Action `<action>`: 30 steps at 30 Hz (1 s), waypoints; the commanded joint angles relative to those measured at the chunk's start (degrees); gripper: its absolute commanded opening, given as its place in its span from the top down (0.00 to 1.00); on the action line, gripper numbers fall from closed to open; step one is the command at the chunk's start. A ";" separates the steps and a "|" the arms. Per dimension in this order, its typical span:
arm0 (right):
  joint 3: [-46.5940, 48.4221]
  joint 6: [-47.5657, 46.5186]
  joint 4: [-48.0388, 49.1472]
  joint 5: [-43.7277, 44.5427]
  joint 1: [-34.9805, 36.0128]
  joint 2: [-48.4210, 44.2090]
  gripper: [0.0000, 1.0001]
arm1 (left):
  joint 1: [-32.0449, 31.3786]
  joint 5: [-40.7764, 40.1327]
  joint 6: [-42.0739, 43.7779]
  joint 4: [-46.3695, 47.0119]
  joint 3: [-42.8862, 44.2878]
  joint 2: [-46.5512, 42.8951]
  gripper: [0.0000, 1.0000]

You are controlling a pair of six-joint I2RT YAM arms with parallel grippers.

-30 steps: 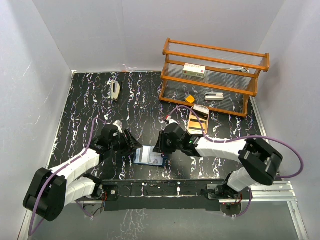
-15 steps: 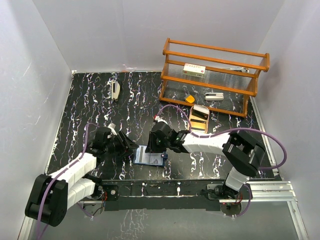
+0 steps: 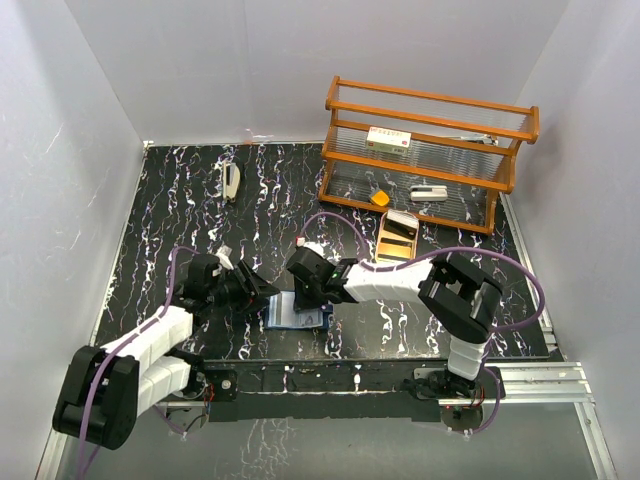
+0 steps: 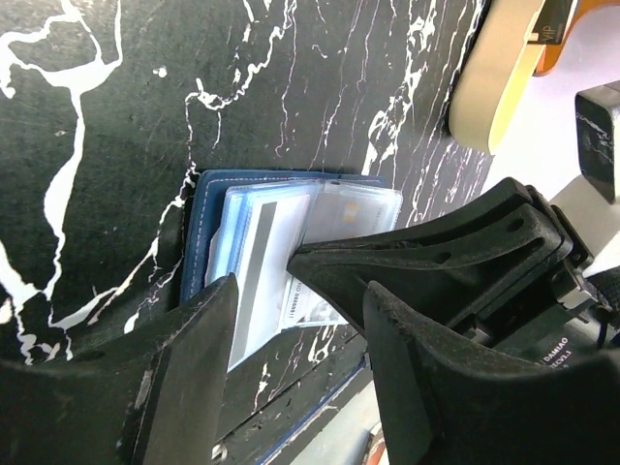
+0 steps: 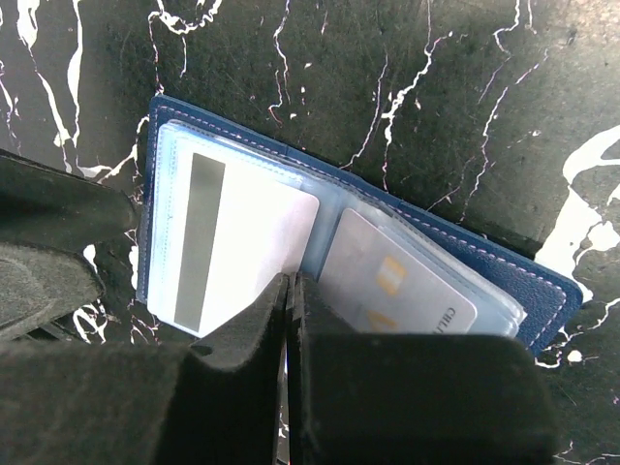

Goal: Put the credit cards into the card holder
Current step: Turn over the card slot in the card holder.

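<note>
1. Navy and lying open, the card holder point(image 3: 299, 314) sits near the front edge of the black marbled table point(image 3: 180, 200), between your two arms. From the top view, your right gripper point(image 3: 311, 299) has swung left over the last second, away from the gold tray point(image 3: 398, 238) side, and is now over the holder's middle. Your left gripper point(image 3: 263, 296) has barely shifted and waits at the holder's left edge
2. Left wrist view: your left gripper point(image 4: 300, 300) has its jaws apart, straddling the near edge of the card holder point(image 4: 215, 208) without clamping it. The right gripper's fingers point(image 4: 417, 257) press their tip down on the striped white card point(image 4: 260, 266)
3. Right wrist view: your right gripper point(image 5: 289, 295) has just clenched fully, tip at the fold of the card holder point(image 5: 455, 247). Nothing shows between the jaws. A striped white card point(image 5: 242, 232) lies in the left sleeve and a grey chip card point(image 5: 397, 286) in the right. Judging by this, you are now pushing the white card home rather than carrying it, so the task looks close to done
</note>
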 commanded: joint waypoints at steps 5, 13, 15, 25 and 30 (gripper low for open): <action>-0.13 -1.38 -3.21 4.36 1.14 2.52 1.00 | 0.36 4.87 0.54 3.59 0.15 3.40 0.47; -1.25 -1.29 -0.99 2.95 1.14 2.73 1.00 | 0.37 4.84 3.01 4.47 0.31 6.28 0.46; -1.31 -1.40 -0.87 3.01 1.13 2.65 1.00 | 0.42 5.25 2.56 6.15 -0.23 6.63 0.46; -2.34 -1.45 0.96 3.18 1.08 2.65 1.00 | 0.41 9.18 0.18 12.28 -1.61 8.89 0.49; -3.47 -1.90 3.03 3.25 1.14 2.20 0.99 | 0.37 11.93 -2.45 16.14 -2.77 9.02 0.50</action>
